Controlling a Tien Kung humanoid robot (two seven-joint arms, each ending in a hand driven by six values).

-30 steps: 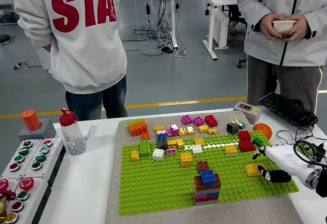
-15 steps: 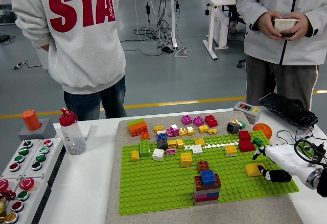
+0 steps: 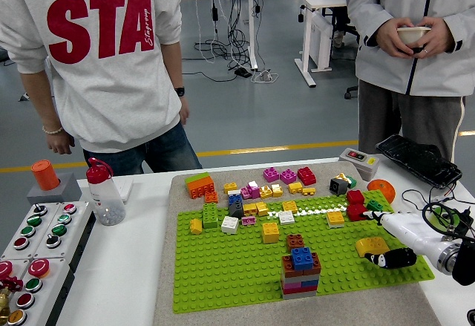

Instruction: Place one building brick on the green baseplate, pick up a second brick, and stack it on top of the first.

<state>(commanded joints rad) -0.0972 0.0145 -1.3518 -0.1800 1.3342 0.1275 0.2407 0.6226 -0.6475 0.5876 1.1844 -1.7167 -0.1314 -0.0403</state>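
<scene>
The green baseplate [image 3: 223, 266] lies on a grey mat and carries several loose bricks along its far side. A stack [image 3: 300, 272] with brown and blue bricks on top stands near its front middle. A yellow curved brick [image 3: 370, 246] rests on the plate's right part. My right hand [image 3: 381, 238], white with black fingertips, reaches in from the right edge. Its fingers are spread on either side of the yellow brick, the thumb [image 3: 389, 258] just in front of it, and they hold nothing. The left arm is out of sight.
A button box [image 3: 33, 244] and a red-capped bottle [image 3: 104, 192] stand at the left. An orange [image 3: 381, 189], a small grey switch box [image 3: 360, 161] and a keyboard [image 3: 418, 160] sit at the right rear. Two people stand beyond the table; one holds a white object [image 3: 413, 36].
My right hand has opened slightly, uncovering more of the yellow brick. The person in the grey sweatshirt has shifted left, and both their arms now show.
</scene>
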